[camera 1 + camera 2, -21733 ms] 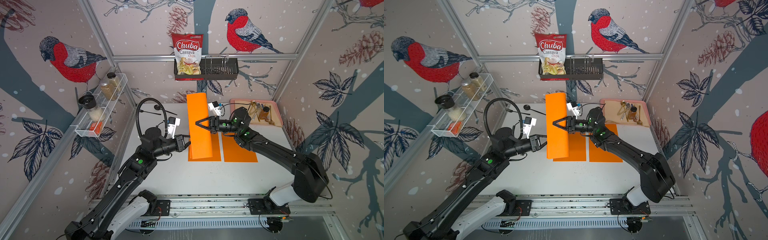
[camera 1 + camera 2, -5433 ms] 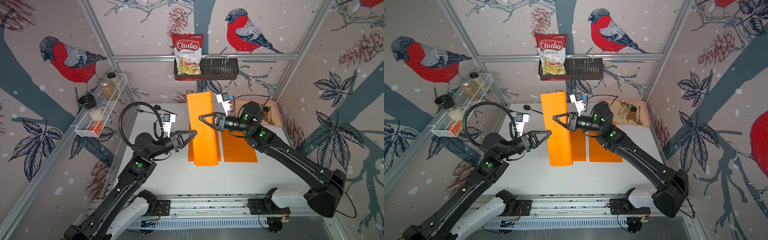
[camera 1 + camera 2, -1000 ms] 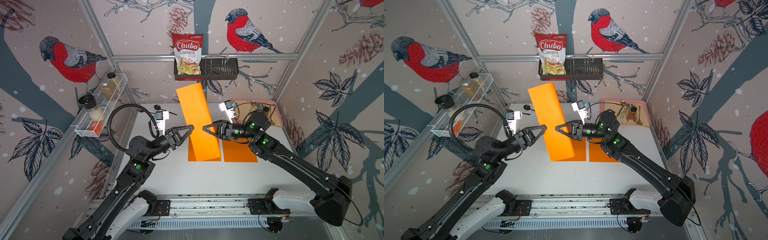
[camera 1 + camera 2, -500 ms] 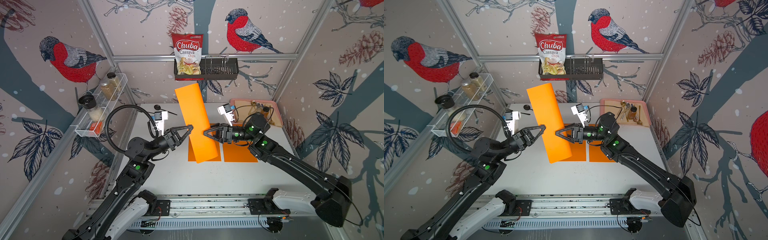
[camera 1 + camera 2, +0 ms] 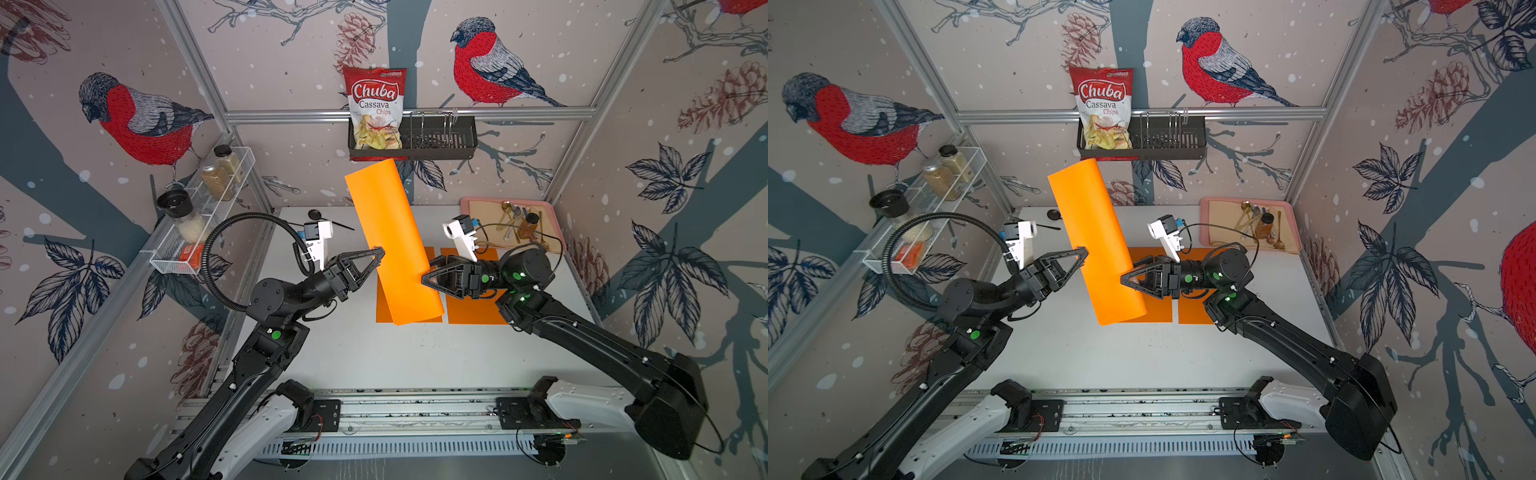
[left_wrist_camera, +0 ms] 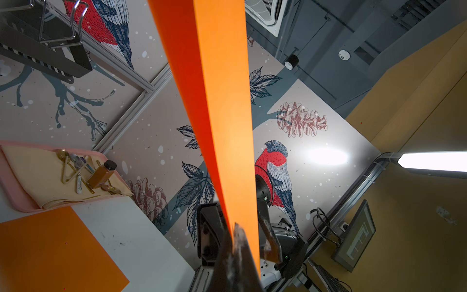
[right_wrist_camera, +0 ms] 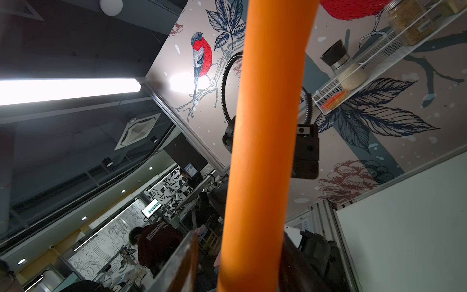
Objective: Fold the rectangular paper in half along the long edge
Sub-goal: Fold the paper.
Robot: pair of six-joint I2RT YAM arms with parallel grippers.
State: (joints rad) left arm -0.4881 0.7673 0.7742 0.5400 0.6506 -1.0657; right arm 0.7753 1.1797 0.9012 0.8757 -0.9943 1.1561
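Observation:
The orange paper hangs in the air over the table, tilted, its top leaning to the far left. It is curled over on itself along its length. My left gripper is shut on the two long edges, which meet between its jaws in the left wrist view, where the paper runs away from that gripper. My right gripper stands open around the rounded, uncreased bend of the paper. One finger is clear of the sheet.
Two more orange sheets lie flat on the white table beneath the held paper. A pink tray with cutlery and a small bottle sits at the back right. A chips bag hangs in a black rack, and a wire shelf of jars lines the left wall.
My left gripper has stayed shut on the paper's edges. My right gripper has opened around the bend and drawn slightly toward the front. The paper's top leans a little further left.

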